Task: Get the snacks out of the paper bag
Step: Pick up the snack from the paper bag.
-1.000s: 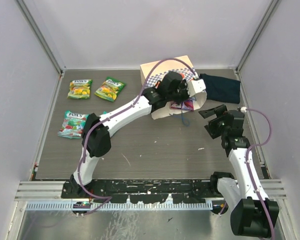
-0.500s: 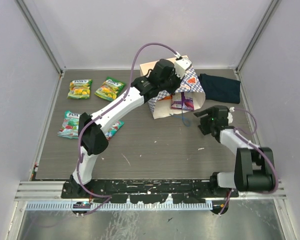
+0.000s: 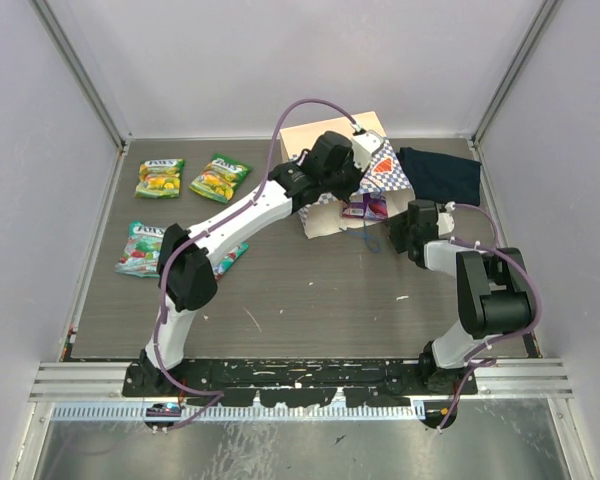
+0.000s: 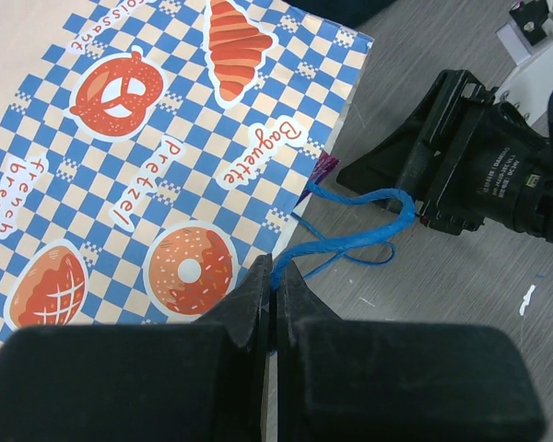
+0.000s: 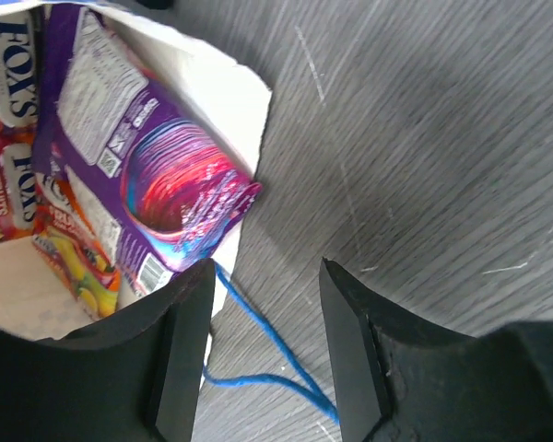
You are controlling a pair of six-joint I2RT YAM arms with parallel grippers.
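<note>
The paper bag (image 3: 330, 222) lies on its side at the back of the table, its checkered face (image 4: 166, 166) filling the left wrist view. My left gripper (image 4: 276, 272) is shut on the bag's blue cord handle (image 4: 359, 226) at the upper lip and holds the mouth up. A purple snack packet (image 5: 157, 175) pokes out of the mouth, with more snacks (image 5: 18, 110) behind it inside. My right gripper (image 5: 267, 276) stands open just in front of the mouth, its left fingertip at the bag's edge below the purple packet. Three snacks (image 3: 160, 178) (image 3: 218, 176) (image 3: 145, 247) lie at the left.
A dark navy folded cloth (image 3: 440, 175) lies right of the bag, close behind the right gripper. Another packet (image 3: 225, 258) lies partly under the left arm. A loose loop of blue cord (image 5: 258, 341) rests on the table under the right fingers. Grey walls enclose the table.
The right arm has swung in from the right to the bag's mouth and its jaws have narrowed. The left gripper has kept its hold at the bag's upper lip.
</note>
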